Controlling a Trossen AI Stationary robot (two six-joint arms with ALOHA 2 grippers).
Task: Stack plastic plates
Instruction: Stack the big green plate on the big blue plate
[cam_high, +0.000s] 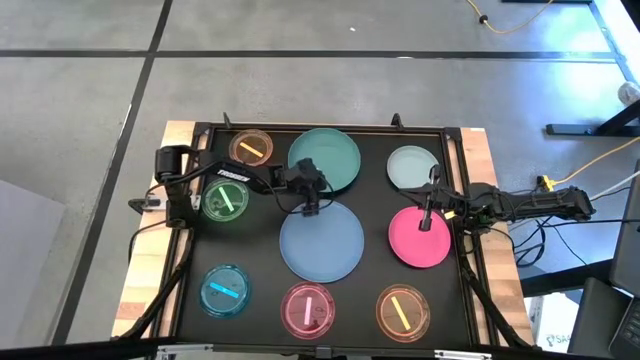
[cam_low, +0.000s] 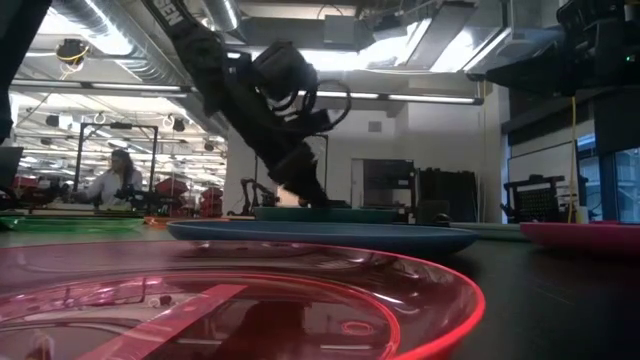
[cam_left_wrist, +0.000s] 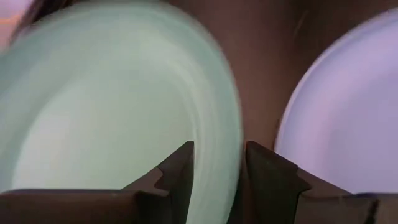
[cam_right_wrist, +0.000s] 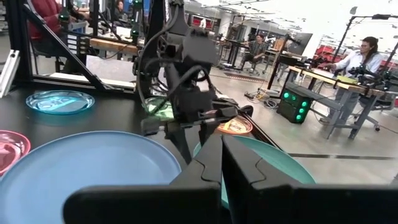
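Observation:
Four opaque plates lie apart on the black table: teal (cam_high: 325, 160), blue-grey (cam_high: 322, 242), pale mint (cam_high: 412, 167) and pink (cam_high: 420, 238). Around them sit translucent striped dishes: orange (cam_high: 250, 148), green (cam_high: 225, 202), blue (cam_high: 225, 290), pink (cam_high: 308, 310) and a second orange (cam_high: 402, 310). My left gripper (cam_high: 310, 205) is at the teal plate's near edge, open around its rim. My right gripper (cam_high: 425, 218) hovers over the pink plate, shut and holding nothing. My left gripper (cam_left_wrist: 219, 171) has the teal plate's near rim (cam_left_wrist: 217, 143) between its two fingers, one finger over the plate's inside and one outside it. The fingers come from above, pointing down (cam_right_wrist: 189, 134). The plate looks level; whether it is off the table I cannot tell.
The blue-grey plate (cam_left_wrist: 336, 106) lies just past the left gripper's outer finger. A raised black frame (cam_high: 460, 180) borders the table. In the low view the pink dish (cam_low: 230, 300) fills the foreground. People work at benches in the room behind.

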